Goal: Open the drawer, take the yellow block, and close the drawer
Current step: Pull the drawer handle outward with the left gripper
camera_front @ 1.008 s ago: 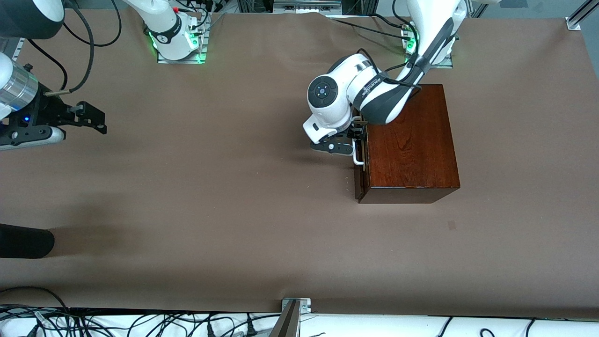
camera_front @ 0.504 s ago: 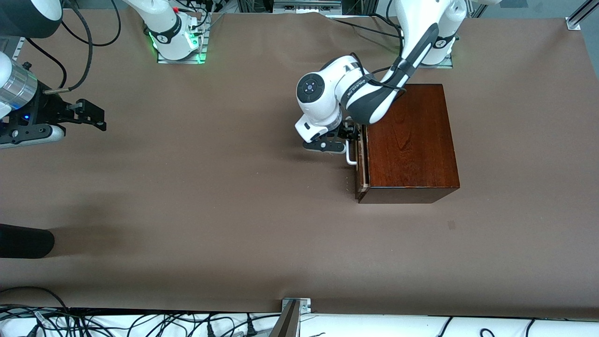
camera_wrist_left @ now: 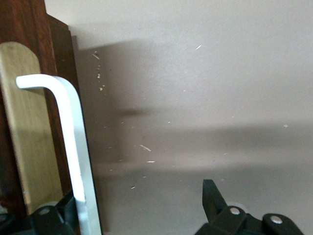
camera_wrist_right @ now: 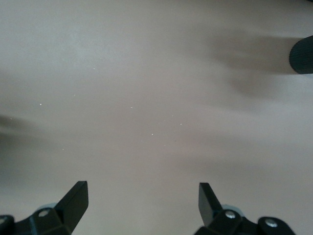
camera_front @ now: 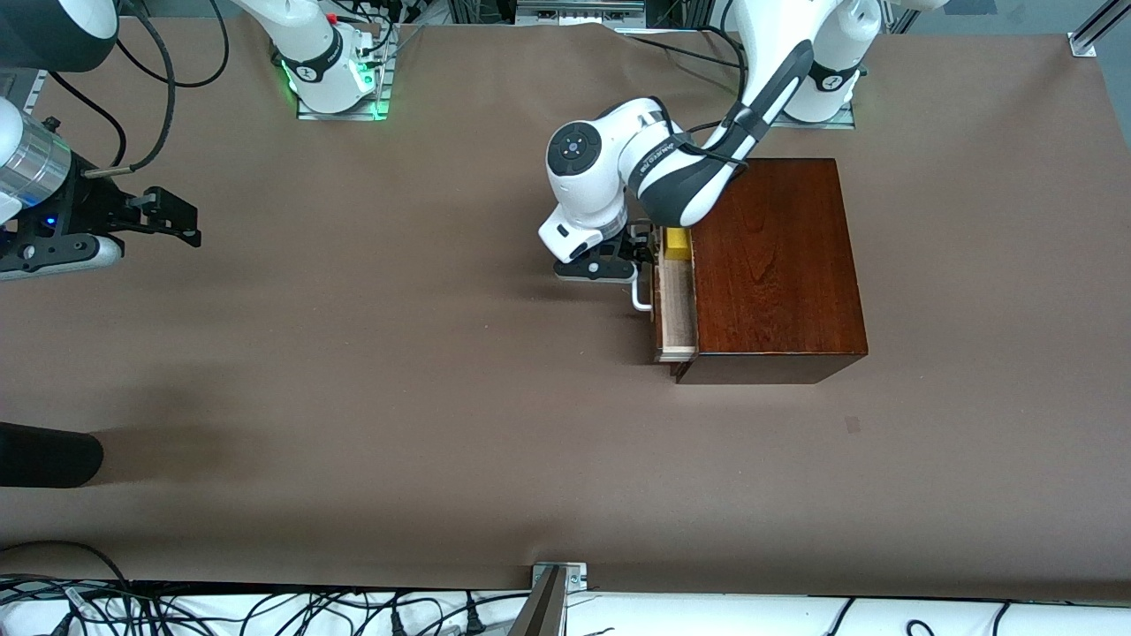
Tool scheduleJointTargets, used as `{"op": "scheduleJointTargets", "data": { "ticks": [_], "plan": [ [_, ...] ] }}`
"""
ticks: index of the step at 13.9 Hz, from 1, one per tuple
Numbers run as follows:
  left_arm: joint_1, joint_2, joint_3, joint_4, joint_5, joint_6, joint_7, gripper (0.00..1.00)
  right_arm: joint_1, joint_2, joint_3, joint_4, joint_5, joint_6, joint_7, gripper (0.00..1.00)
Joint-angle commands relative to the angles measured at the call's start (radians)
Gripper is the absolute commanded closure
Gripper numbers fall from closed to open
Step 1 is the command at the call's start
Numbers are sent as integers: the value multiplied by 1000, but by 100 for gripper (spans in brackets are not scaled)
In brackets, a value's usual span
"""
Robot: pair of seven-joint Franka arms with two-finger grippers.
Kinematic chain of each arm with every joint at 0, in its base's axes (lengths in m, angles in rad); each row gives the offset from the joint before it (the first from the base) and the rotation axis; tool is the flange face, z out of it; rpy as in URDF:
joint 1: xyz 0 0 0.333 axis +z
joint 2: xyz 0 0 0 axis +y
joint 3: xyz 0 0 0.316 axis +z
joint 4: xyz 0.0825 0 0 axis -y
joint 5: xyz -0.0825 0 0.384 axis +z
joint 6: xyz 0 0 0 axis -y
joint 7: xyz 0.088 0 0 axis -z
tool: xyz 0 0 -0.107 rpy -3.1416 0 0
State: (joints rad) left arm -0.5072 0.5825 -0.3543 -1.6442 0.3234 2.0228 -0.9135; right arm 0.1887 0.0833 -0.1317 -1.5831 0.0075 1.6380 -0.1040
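The dark reddish-brown wooden box stands near the left arm's base. Its drawer is pulled partly out toward the right arm's end of the table, and its pale interior shows. The yellow block lies in the drawer, at the end farther from the front camera, partly under the left arm. My left gripper is open at the white bar handle. In the left wrist view the handle lies against one finger, and the left gripper's fingers stand wide apart. My right gripper is open and empty.
The right arm waits over bare table at its own end; its wrist view shows only brown table between the right gripper's fingers. A black cylinder juts in at that end, also in the right wrist view. Cables lie along the front edge.
The left gripper has moved toward the right arm's end with the handle, and the drawer has slid out. The pale interior and the yellow block have come into view. The right arm has not moved.
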Motion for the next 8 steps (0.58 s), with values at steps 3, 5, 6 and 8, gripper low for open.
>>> {"op": "scheduleJointTargets", "data": {
  "ticks": [3, 5, 6, 8],
  "plan": [
    [-50, 63, -12, 87, -15, 40, -67, 0, 5, -4, 1, 9, 0, -18, -3, 0],
    [-50, 62, -12, 95, -15, 39, -65, 0, 3, -5, -2, 9, 3, -17, 0, 0],
    [-48, 62, -12, 96, -15, 39, -58, 0, 3, -5, -2, 9, 6, -17, -5, 0],
    [-51, 59, -12, 102, -14, 33, -54, 0, 0, -4, -5, 9, 8, -13, -6, 0]
  ]
}}
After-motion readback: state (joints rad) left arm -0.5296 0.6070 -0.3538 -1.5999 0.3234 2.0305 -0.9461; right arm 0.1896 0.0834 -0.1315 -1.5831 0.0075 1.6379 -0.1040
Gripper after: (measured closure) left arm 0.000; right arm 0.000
